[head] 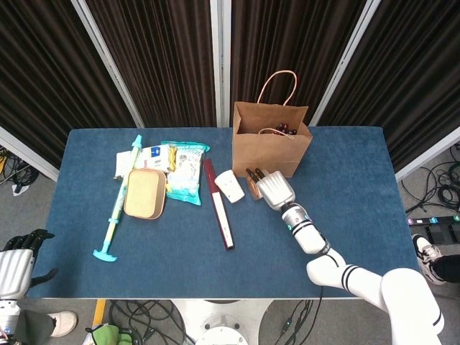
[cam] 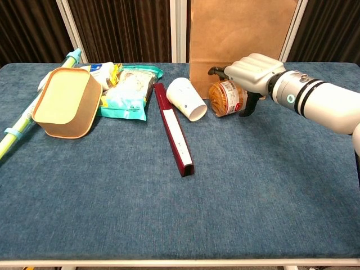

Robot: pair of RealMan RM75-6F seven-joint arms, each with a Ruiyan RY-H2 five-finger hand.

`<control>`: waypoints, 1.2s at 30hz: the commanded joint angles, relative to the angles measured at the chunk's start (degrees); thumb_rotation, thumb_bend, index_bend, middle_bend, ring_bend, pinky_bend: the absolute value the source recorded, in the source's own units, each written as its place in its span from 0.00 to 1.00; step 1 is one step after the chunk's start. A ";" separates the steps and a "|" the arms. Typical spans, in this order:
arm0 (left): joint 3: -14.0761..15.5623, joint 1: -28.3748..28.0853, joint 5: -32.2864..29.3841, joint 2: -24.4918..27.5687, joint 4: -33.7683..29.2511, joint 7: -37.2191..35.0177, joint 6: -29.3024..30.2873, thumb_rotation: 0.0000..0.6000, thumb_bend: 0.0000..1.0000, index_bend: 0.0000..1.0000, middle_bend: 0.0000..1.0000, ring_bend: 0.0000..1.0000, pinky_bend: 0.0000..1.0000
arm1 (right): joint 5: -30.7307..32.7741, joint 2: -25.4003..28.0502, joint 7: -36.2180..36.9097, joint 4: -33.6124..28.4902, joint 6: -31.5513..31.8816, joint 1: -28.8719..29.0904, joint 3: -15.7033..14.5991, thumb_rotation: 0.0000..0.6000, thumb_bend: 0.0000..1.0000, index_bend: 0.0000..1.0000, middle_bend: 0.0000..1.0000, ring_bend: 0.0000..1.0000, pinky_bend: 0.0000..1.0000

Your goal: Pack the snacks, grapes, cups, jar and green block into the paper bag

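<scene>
The brown paper bag [head: 272,144] stands upright at the back of the table, with dark grapes [head: 286,129] showing inside it. Just in front of it lies the orange-filled jar [cam: 225,98] on its side. My right hand [cam: 253,72] arches over the jar, fingers across its top and thumb down its right side, but not clamped on it. A white cup [cam: 187,99] lies tipped over just left of the jar. A tan cup [cam: 64,102] stands at the left, next to teal snack packets [cam: 129,90]. My left hand [head: 18,262] hangs empty beside the table's front left corner.
A long dark red box [cam: 174,130] lies lengthwise in the table's middle, left of the white cup. A teal and yellow stick [head: 121,198] lies along the far left. The blue cloth [cam: 253,197] in front of the jar is bare.
</scene>
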 commanded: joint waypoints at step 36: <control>0.09 -0.09 0.68 0.39 -0.89 0.81 0.40 1.00 0.04 0.36 0.35 0.31 0.26 | -5.49 23.92 17.88 -29.67 31.99 -7.92 14.62 1.00 0.22 0.43 0.42 0.58 0.86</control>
